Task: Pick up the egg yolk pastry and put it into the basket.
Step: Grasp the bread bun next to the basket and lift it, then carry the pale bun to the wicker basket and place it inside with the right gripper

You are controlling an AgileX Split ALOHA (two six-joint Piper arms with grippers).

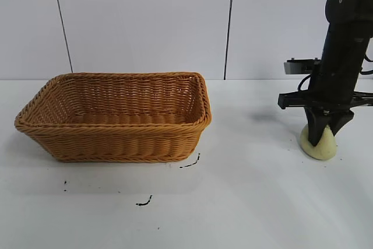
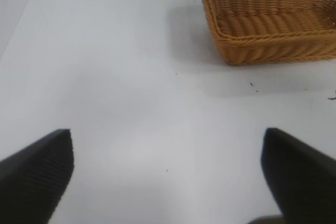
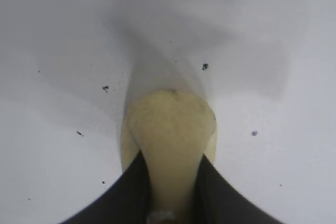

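Scuffs of black mark the white bench nearest the front edge, left of the middle, with a second short dark streak just off the basket's near right corner.

Behind those marks the basket stands on the left half of the bench, upright, its long side facing the front edge and its braided rim flaring outward. Nothing shows inside it. The left wrist view sees the same basket well ahead of the left gripper, whose two dark fingers are spread wide over bare bench with nothing between them; that arm does not appear in the exterior view.

Over toward the right edge, well apart from the basket, the egg yolk pastry sits on the bench. The right gripper points straight down onto it from the black arm above. Its fingers are drawn in close on either side of the pastry and press against its pale yellow flanks, which pinch narrower where the pads meet them, as the right wrist view shows. The pastry's lower edge looks to be resting on the bench surface, with its shadow directly beneath it.

Small dark specks dot the bench around the pastry. At the far edge a pale wall rises, crossed by two thin dark vertical lines.
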